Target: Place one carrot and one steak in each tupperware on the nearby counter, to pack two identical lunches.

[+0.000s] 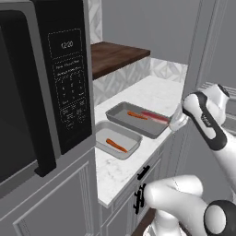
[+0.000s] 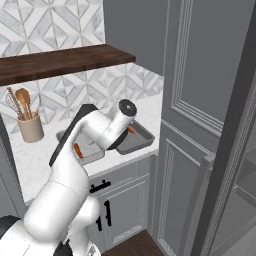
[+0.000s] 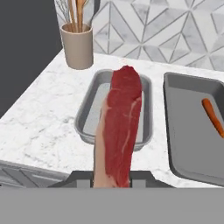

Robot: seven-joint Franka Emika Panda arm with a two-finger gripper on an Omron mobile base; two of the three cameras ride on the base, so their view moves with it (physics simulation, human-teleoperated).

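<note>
- White marbled counter [image 1: 161, 94] carries 2 grey tupperware trays [image 1: 117, 138] [image 1: 138, 120], 1 carrot [image 1: 116, 145] in each
- Gripper [image 3: 113, 183] clenched on a steak [image 3: 120, 127], near the counter's front edge

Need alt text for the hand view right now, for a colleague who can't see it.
The gripper holds a red steak upright before a grey tupperware on the white counter. A second tupperware, right, holds a carrot; a utensil jar stands behind.
</note>
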